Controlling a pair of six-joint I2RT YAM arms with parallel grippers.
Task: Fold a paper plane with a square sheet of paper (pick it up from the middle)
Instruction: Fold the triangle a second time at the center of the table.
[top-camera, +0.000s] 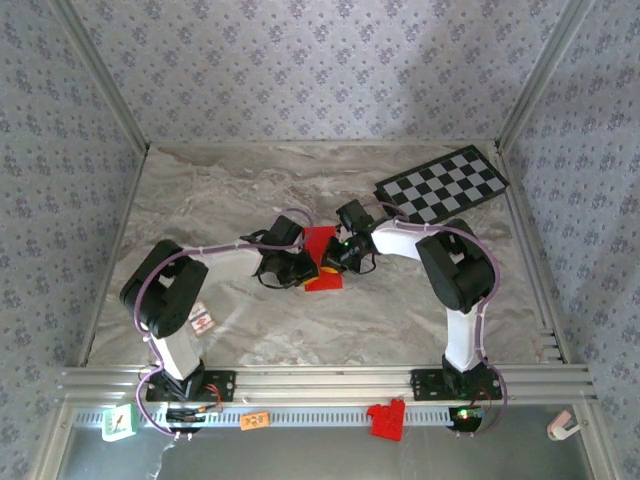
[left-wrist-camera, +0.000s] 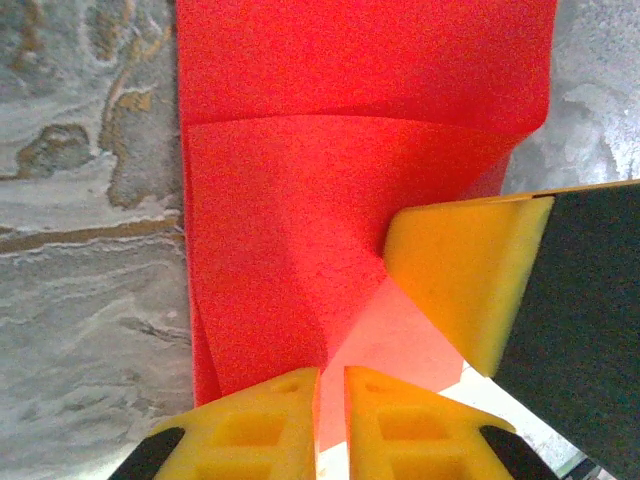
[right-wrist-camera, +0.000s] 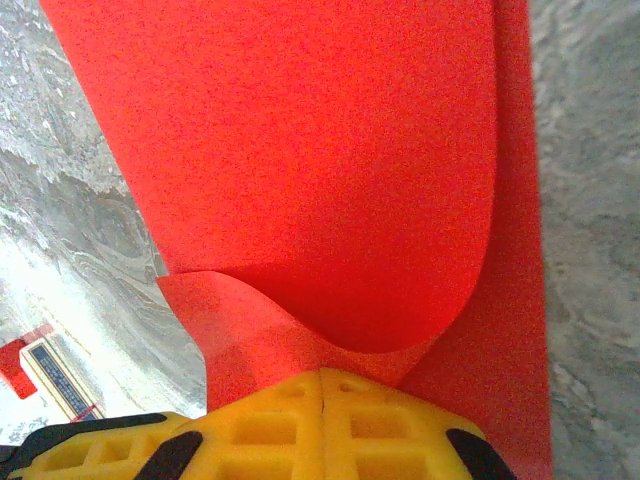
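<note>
Left fingers (left-wrist-camera: 332, 378) slightly open over red paper, right fingers (right-wrist-camera: 322, 378) pinch it on the marbled grey surface (top-camera: 230, 190); checkered board (top-camera: 442, 186) at one o'clock; patterned walls (top-camera: 300, 70).

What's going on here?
Two arms are folding a red paper in the middle of the table. The right claw is shut on the paper, which curls up and away from it. The left claw comes in from the opposite side and is slightly open over the paper. The paper is creased and bowed, not yet a plane.
</note>
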